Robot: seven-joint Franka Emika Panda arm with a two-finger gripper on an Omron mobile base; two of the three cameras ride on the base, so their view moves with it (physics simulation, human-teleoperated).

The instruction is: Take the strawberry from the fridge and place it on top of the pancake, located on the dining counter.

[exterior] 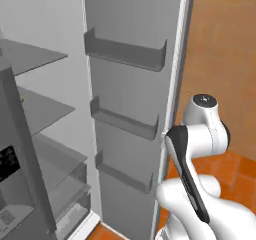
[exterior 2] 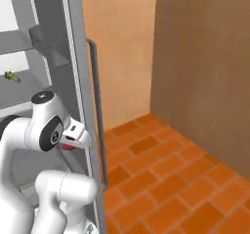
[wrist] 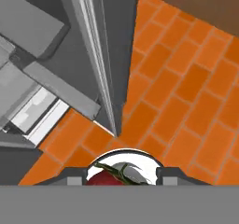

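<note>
Strawberry (wrist: 108,177) is in the jaws — in the hand view I see the red lump with green leaves sitting between the two dark tips at the bottom edge, so I read the jaws as closed on it. In the right base view there's a bit of red under the gripper (exterior 2: 70,144), right by the edge of the open fridge door (exterior 2: 78,82).

Step in hand, as I judge it: pick is done, fruit is out of the fridge (exterior: 45,134), carry leg is starting. The hand is hanging over the orange tiled floor (wrist: 186,101), just beside the door's edge, camera looking down.

Next move calls for: clear the door edge without clipping it, swing the arm away from the fridge, drive the base round to the dining worktop, find the pancake. Neither is in frame here, so I can't plan the drop yet.

Orientation: leaves lie across the visible upper side of the berry. Only the top of it is visible, so I can't call its long axis or where the tip points.

Small green vegetable (exterior 2: 11,76) sits on a fridge shelf — not ours.
</note>
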